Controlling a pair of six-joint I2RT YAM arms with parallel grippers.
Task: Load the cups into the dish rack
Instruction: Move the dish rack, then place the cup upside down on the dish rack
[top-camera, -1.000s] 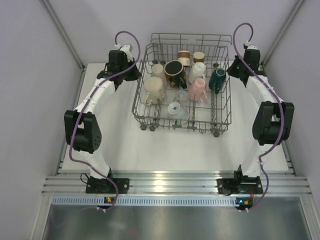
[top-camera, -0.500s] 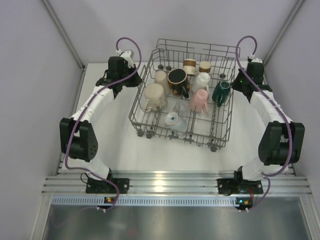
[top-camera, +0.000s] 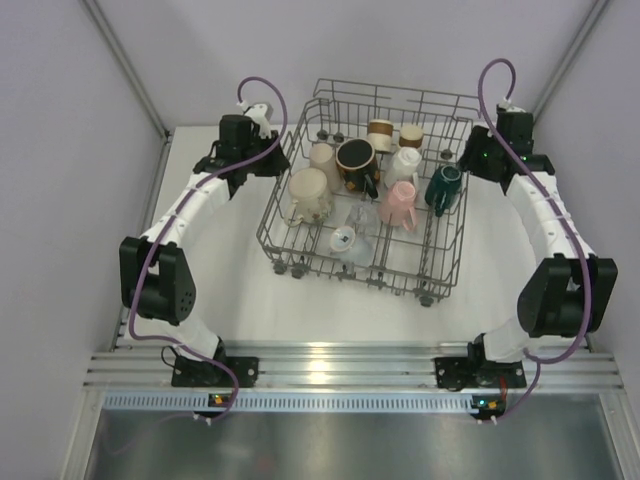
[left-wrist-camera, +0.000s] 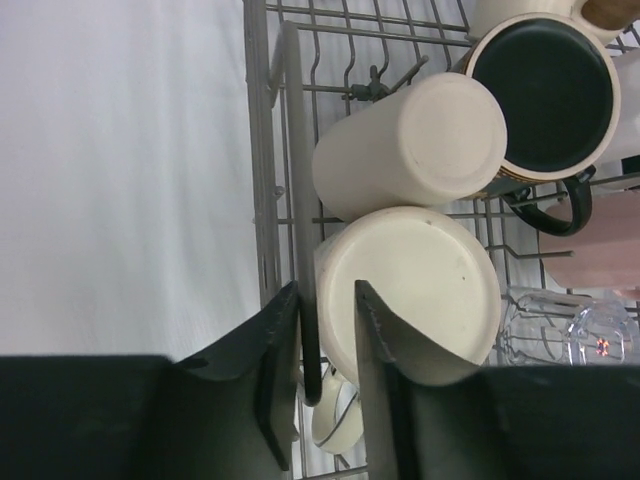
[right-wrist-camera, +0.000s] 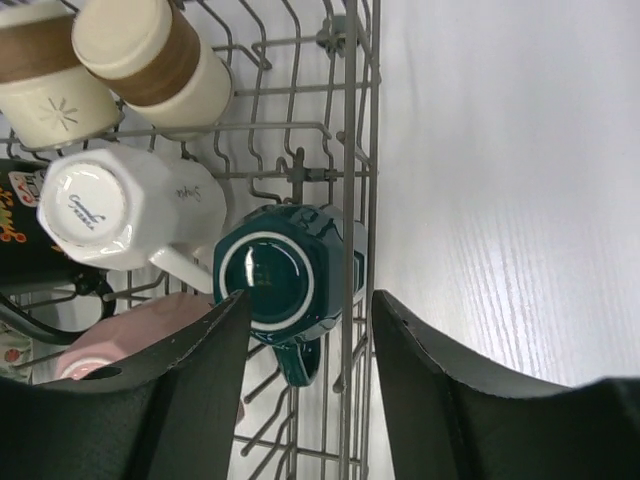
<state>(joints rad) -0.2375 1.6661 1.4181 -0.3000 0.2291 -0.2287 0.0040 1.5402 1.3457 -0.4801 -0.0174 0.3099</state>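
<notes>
Several cups sit inside the dish rack (top-camera: 400, 260), which stands askew on the white worktop (top-camera: 230, 260) between the two arms. At the rack's left rim the left hand (left-wrist-camera: 325, 295) has its fingers (left-wrist-camera: 275, 380) slightly apart astride the rim wire, just beside a cream cup (left-wrist-camera: 410, 290). The right hand (right-wrist-camera: 310, 298) is half open at the right rim, around the wire and a dark green cup (right-wrist-camera: 280, 280), gripping neither.
</notes>
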